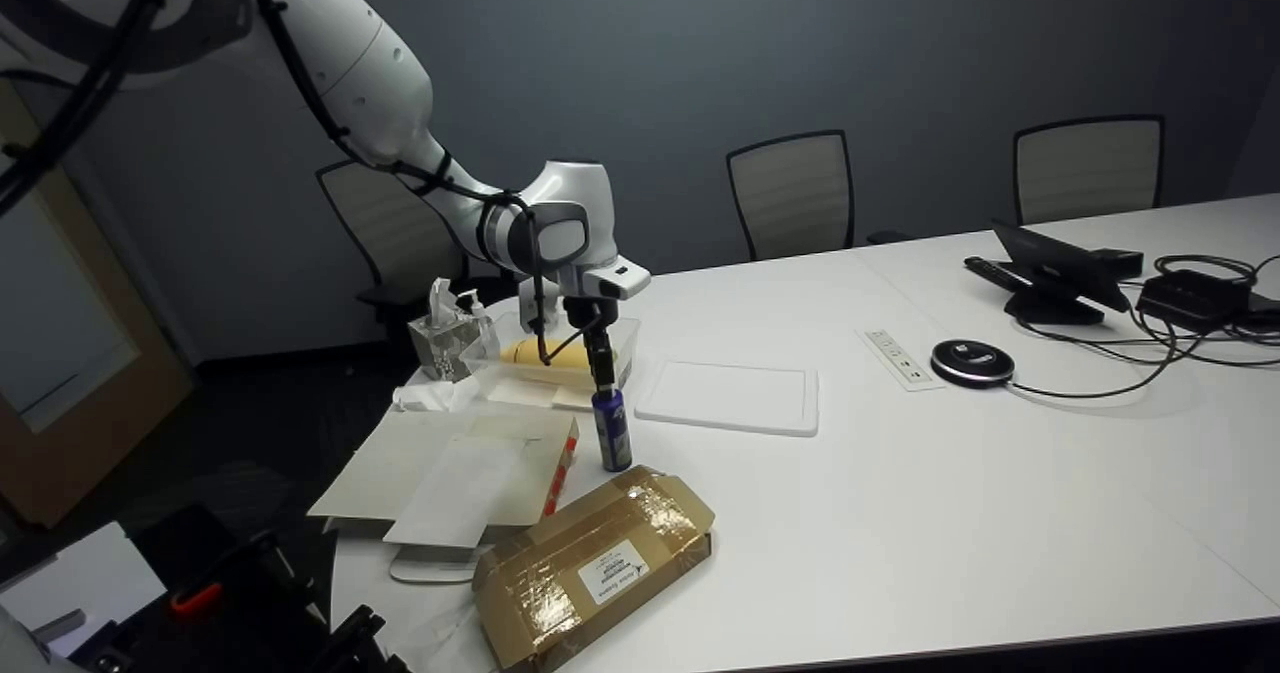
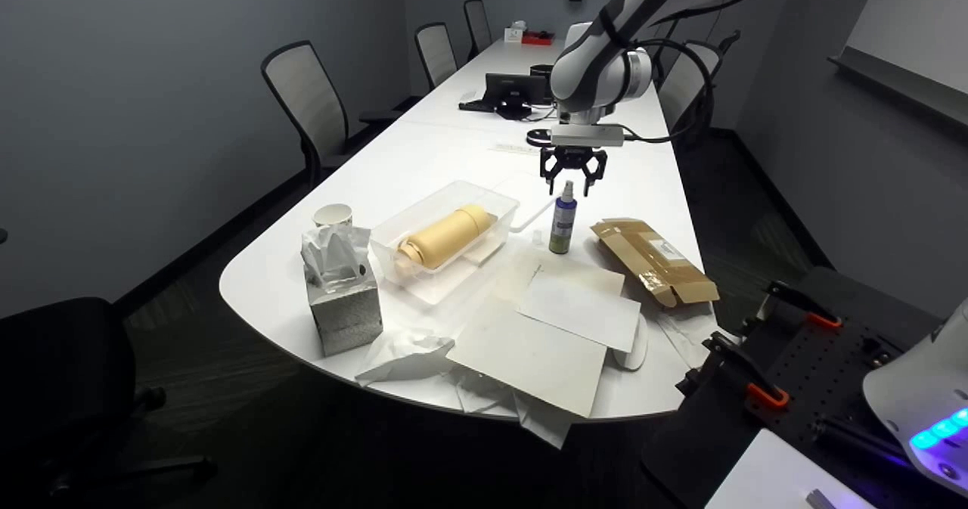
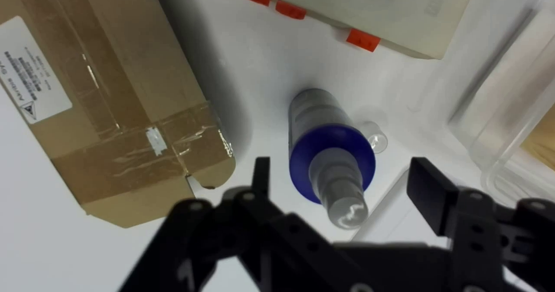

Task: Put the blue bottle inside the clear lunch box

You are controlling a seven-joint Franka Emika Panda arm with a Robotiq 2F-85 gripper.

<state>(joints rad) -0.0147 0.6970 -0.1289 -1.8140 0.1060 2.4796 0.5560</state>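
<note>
The blue bottle [image 2: 563, 220], a slim spray bottle with a pale nozzle, stands upright on the table; it also shows in an exterior view [image 1: 612, 433] and the wrist view [image 3: 303, 170]. My gripper [image 2: 569, 189] is right above it, pointing down and open. In the wrist view the gripper's fingers [image 3: 342, 174] are apart on either side of the nozzle, with gaps to both. The clear lunch box [image 2: 501, 223] is see-through and open-topped, beside the bottle. It holds a yellow bottle [image 2: 450, 237]. The box's corner shows in the wrist view [image 3: 492, 177].
A taped cardboard box [image 1: 600, 563] lies close beside the blue bottle, with folders and papers [image 2: 544, 342] on another side. A white lid [image 1: 730, 398] lies flat nearby. A small clear cap [image 3: 376, 139] is beside the bottle. A tissue box [image 2: 344, 316] stands by the lunch box.
</note>
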